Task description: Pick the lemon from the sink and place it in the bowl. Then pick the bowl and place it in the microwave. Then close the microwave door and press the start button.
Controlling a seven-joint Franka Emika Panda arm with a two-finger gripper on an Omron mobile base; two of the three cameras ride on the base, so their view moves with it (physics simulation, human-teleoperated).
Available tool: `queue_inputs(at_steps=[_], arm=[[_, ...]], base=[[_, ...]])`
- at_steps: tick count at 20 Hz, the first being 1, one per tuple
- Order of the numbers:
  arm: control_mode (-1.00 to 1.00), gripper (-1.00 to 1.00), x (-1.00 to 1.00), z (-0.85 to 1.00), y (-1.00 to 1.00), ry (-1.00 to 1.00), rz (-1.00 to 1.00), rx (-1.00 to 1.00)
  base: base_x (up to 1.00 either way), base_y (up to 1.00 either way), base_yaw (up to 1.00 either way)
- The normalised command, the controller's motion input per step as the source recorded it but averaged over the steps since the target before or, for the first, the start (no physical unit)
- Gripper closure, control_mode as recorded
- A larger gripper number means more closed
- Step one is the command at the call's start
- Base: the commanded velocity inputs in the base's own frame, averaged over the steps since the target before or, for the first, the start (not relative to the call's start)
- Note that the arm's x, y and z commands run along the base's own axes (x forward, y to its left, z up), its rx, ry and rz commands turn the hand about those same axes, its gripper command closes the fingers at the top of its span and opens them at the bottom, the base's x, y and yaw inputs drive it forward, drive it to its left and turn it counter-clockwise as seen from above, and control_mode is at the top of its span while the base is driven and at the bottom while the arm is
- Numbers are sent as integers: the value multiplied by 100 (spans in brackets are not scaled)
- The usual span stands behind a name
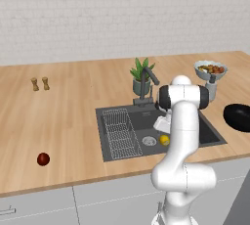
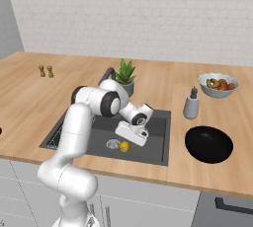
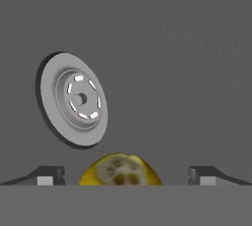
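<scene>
The yellow lemon [image 3: 120, 170] lies on the dark grey sink [image 3: 187, 72] floor beside the round silver drain [image 3: 74, 99]. It also shows as a small yellow ball, the lemon [image 1: 164, 140] [image 2: 124, 146], just under my hand. My gripper [image 3: 125, 175] hangs low inside the basin, open, with one fingertip on each side of the lemon and a gap to both. The wide black bowl [image 2: 208, 144] [image 1: 239, 116] rests on the counter to the right of the sink. The microwave is out of view.
A wire rack [image 1: 119, 132] fills the sink's left part and a dark faucet [image 1: 146, 84] stands behind it with a potted plant [image 1: 140, 75]. A pale fruit bowl [image 2: 218, 85], a grey bottle [image 2: 191, 103], two shakers [image 1: 40, 83] and a red ball [image 1: 43, 159] sit on the counter.
</scene>
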Motion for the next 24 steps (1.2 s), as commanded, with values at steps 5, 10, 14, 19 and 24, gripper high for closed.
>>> queue_inputs(at_steps=[5, 10, 14, 19, 24], arm=[[-100, -100, -15, -16, 17, 0, 0, 0], [-100, -100, -17, -20, 1, 0, 0, 3], [-100, -100, -34, -16, 0, 0, 0, 5], [-100, -100, -47, -10, 3, 0, 0, 2], [-100, -100, -15, -13, 23, 0, 0, 0]], base=[[0, 0, 0], [0, 0, 0], [0, 0, 0], [0, 0, 0], [0, 0, 0]])
